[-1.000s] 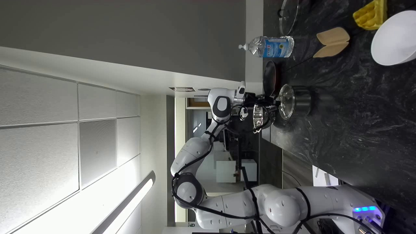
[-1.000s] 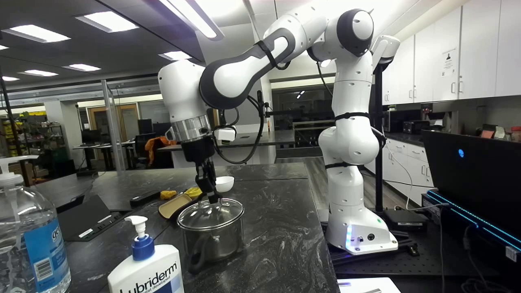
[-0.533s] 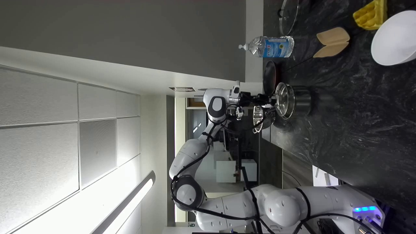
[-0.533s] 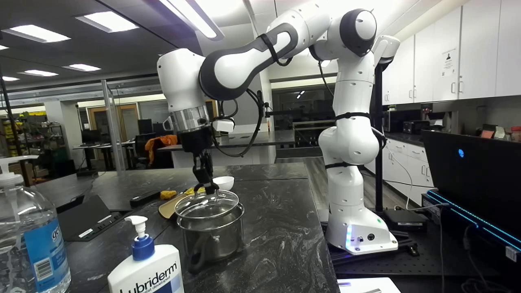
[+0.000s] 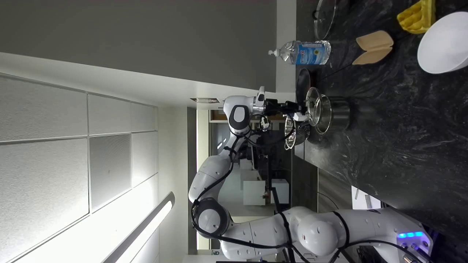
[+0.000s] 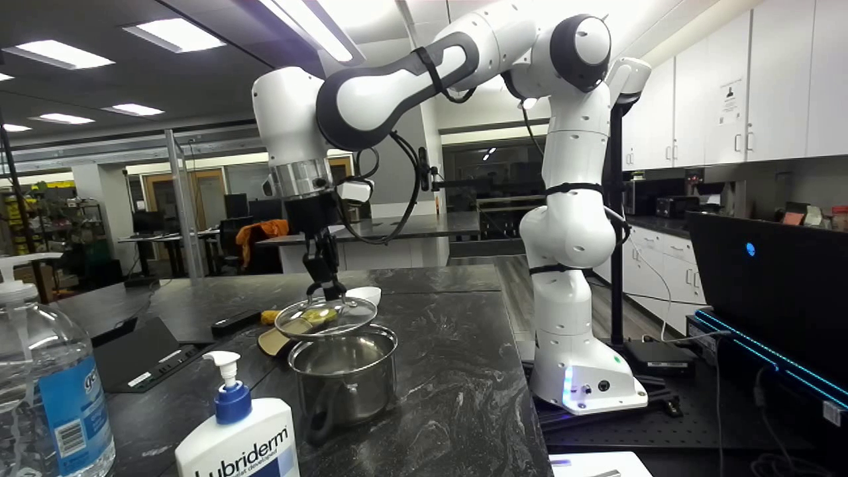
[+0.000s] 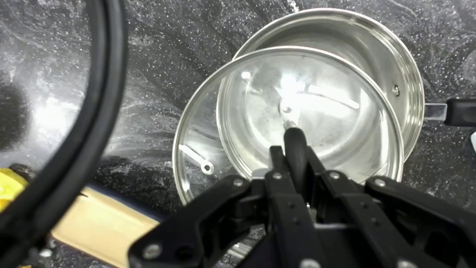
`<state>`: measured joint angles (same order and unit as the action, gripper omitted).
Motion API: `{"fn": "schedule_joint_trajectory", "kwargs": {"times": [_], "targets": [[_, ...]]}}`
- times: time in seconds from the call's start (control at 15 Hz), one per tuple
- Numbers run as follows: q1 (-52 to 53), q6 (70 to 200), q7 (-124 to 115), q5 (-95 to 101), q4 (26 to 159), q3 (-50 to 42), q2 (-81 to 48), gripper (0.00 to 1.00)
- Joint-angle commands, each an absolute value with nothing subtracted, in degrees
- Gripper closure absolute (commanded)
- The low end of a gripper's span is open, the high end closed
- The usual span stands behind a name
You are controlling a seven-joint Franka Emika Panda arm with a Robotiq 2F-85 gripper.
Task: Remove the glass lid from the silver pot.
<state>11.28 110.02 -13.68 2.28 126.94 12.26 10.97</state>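
The glass lid (image 6: 324,319) is round and clear, with a thin metal rim and a dark arched handle. My gripper (image 6: 329,291) is shut on that handle; in the wrist view the fingertips (image 7: 295,154) press it from both sides. The lid (image 7: 208,123) hangs above the silver pot (image 7: 357,31), shifted sideways, so part of the pot's opening shows uncovered. The pot (image 6: 348,394) stands upright on the dark counter, its black handle (image 7: 461,112) out to the side. In an exterior view turned sideways, the lid (image 5: 313,106) also shows apart from the pot (image 5: 340,114).
A clear bottle (image 6: 66,397) and a lotion pump bottle (image 6: 242,444) stand near the pot. A wooden tray (image 7: 104,227), a white bowl (image 5: 442,44), a yellow object (image 5: 416,18), a frying pan (image 5: 304,86), a metal colander (image 5: 301,133) and another glass lid (image 5: 325,22) are also around.
The lid sat on the pot a second ago. My gripper has raised it off the rim and moved it sideways, toward the wooden tray's side. The pot has stayed in place.
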Motion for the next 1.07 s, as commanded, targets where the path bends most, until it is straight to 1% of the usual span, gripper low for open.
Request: {"fn": "schedule_joint_trajectory", "kwargs": {"times": [0.0,1.0], "targets": [[9.4,107.5,-13.0,2.6,124.8,11.0,11.5,0.96],[4.7,107.4,-13.4,2.7,124.8,6.8,10.6,0.96]]}}
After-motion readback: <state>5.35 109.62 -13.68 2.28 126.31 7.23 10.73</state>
